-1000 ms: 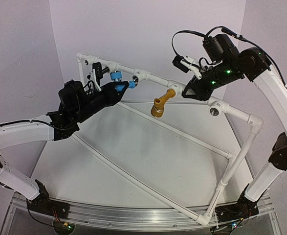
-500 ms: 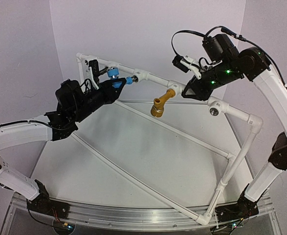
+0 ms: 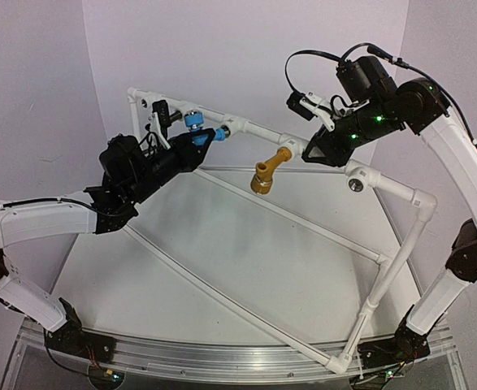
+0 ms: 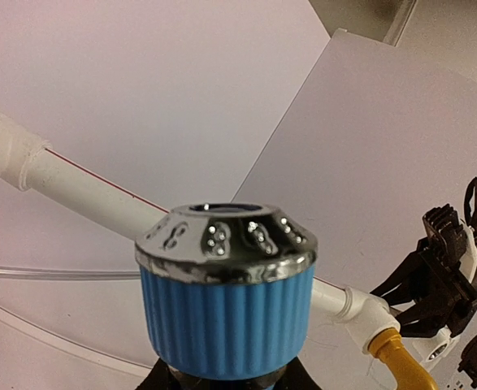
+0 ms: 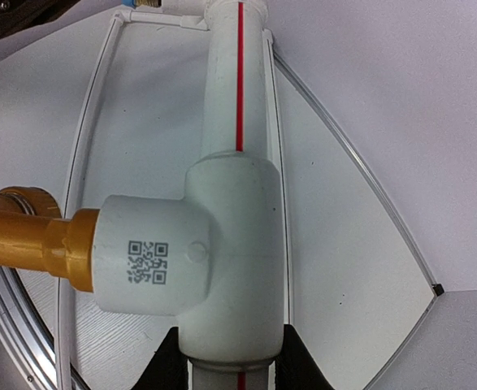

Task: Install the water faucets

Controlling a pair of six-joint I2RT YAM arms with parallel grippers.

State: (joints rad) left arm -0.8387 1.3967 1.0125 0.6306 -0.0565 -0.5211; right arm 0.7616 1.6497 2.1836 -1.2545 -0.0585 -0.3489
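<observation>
The left jaws, closed on the blue faucet (image 3: 194, 122), aim its stem at the socket (image 3: 236, 126) just ahead, while the right jaws clamp the pipe frame (image 5: 236, 244).

In the left wrist view the lower edge cuts off the blue tap (image 4: 226, 325) below its knob, hiding the left tool's (image 3: 204, 140) hold. In the right wrist view the yellow tap (image 5: 27, 236) runs off the left edge. The right tool (image 5: 226, 357) shows only dark slivers beside the pipe (image 5: 234, 122). From above, the blue tap can be made out.
</observation>
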